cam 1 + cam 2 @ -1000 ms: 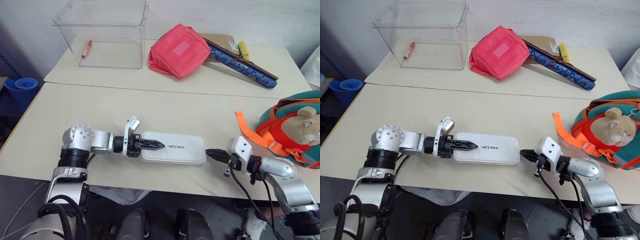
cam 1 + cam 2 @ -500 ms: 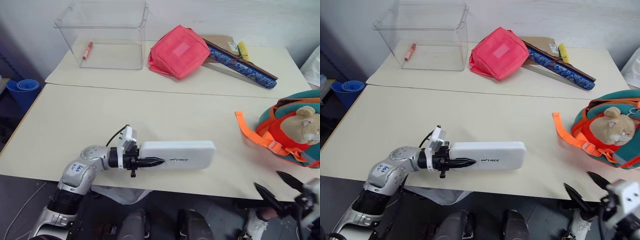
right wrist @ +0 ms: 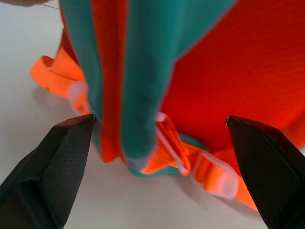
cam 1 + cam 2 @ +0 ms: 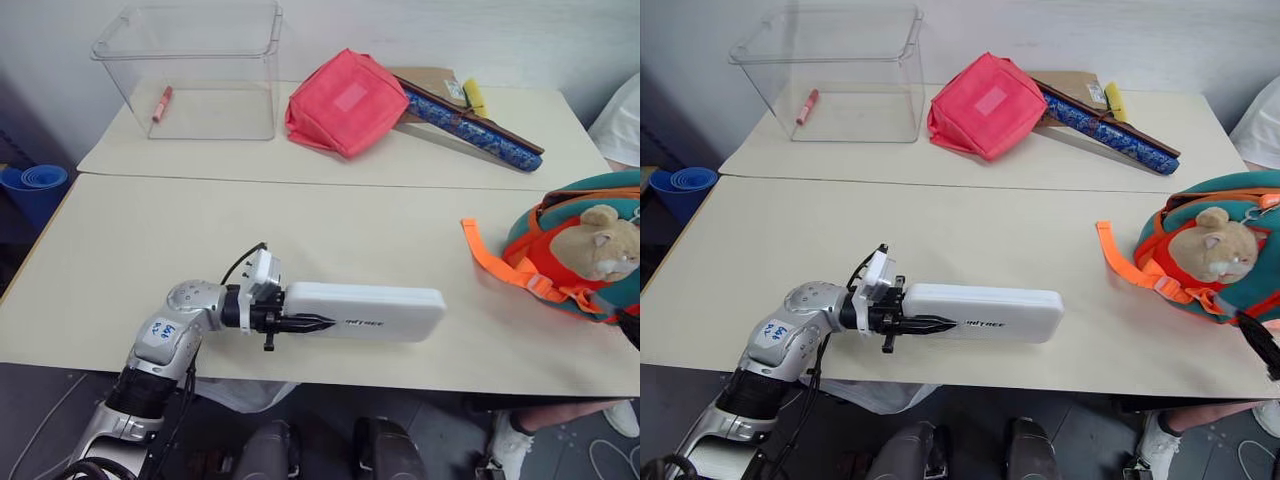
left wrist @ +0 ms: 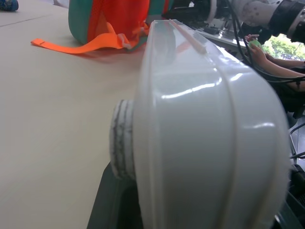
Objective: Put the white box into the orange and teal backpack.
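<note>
White box [image 4: 370,311] clamped end-on in left gripper [image 4: 300,323] near the table's [image 4: 150,240] front edge, bare tabletop between it and orange and teal backpack [image 4: 560,250] at right edge, right gripper [image 3: 157,157] jaws wide apart facing the backpack up close.

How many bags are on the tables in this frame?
2: the pink-red pouch on the far table beside the clear bin, and the orange and teal backpack at the near table's right edge, partly cut off.

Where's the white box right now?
In the head views the white box is near the table's front edge, clamped at its left end by the left tool, its free end pointing right toward the orange and teal backpack.
</note>
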Robot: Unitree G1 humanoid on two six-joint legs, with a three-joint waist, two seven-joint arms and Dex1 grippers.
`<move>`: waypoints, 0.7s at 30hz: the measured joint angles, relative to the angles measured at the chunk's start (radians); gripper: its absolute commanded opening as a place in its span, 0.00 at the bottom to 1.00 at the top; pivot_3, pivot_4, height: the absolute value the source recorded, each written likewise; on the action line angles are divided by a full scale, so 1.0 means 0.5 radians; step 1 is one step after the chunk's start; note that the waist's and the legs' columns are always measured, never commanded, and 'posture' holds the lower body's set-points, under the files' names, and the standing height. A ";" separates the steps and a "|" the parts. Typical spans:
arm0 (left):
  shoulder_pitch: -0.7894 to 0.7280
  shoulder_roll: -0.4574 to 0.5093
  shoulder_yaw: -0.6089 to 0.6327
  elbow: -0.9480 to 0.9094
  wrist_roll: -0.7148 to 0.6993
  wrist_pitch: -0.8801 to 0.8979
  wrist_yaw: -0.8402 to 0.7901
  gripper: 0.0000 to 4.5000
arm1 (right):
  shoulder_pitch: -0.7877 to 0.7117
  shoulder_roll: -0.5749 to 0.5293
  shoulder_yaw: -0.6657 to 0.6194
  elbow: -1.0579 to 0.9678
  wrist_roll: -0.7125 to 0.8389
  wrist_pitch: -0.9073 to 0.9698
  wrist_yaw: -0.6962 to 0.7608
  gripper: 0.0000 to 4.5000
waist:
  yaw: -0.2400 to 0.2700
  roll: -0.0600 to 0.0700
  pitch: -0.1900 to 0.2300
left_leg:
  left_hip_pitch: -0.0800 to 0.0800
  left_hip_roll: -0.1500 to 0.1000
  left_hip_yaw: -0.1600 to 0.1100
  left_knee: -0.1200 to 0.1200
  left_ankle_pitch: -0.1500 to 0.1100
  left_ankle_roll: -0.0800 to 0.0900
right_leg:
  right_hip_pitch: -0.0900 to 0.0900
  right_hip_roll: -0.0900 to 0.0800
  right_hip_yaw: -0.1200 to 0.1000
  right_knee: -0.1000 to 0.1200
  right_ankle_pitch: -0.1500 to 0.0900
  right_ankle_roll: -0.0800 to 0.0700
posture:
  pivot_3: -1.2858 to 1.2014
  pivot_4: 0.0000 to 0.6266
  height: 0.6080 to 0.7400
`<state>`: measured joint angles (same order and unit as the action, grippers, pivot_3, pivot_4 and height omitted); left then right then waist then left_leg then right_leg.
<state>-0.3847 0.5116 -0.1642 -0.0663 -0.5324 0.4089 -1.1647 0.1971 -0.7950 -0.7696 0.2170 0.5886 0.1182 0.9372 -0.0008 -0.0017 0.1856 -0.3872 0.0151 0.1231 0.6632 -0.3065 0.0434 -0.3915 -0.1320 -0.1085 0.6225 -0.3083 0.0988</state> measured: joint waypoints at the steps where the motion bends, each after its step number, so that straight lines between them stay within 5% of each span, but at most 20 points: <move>1: -0.004 0.000 0.000 0.000 -0.002 0.017 -0.003 0.29 | -0.063 -0.019 0.047 0.024 0.009 0.036 0.036 1.00 | 0.000 0.000 0.000 | 0.000 0.000 0.000 0.000 0.001 0.001 | 0.000 -0.001 0.000 0.000 0.000 0.000 | 0.52 0.24 1.00; 6: -0.008 0.036 0.083 -0.005 -0.054 0.118 -0.011 0.29 | -0.224 -0.054 0.263 -0.078 0.119 0.317 0.217 0.72 | 0.004 0.000 0.000 | -0.001 0.000 -0.002 0.002 0.001 0.001 | 0.001 -0.001 -0.002 0.002 0.000 0.000 | 0.52 0.24 1.00; 15: -0.005 0.031 0.232 -0.021 -0.106 0.188 0.063 0.29 | -0.351 0.099 0.445 -0.423 0.186 0.452 0.157 0.02 | 0.004 0.000 0.000 | -0.001 0.000 -0.002 0.002 0.001 -0.001 | 0.001 0.000 -0.002 0.002 0.001 0.001 | 0.52 0.24 1.00; 21: 0.003 0.078 0.326 0.030 -0.106 0.184 0.068 0.29 | -0.425 0.288 0.664 -0.884 0.365 0.636 0.006 0.01 | -0.012 0.000 0.000 | 0.000 0.002 -0.002 0.002 0.002 -0.005 | -0.002 0.002 -0.001 0.004 0.000 0.001 | 0.52 0.24 1.00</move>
<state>-0.3833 0.5508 -0.0014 -0.0512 -0.5853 0.5009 -1.1308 -0.0154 -0.6511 -0.4378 -0.2249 0.7711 0.4360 0.9404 -0.0066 -0.0018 0.1857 -0.3874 0.0162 0.1222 0.6641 -0.3057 0.0410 -0.3922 -0.1311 -0.1090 0.6246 -0.3080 0.0993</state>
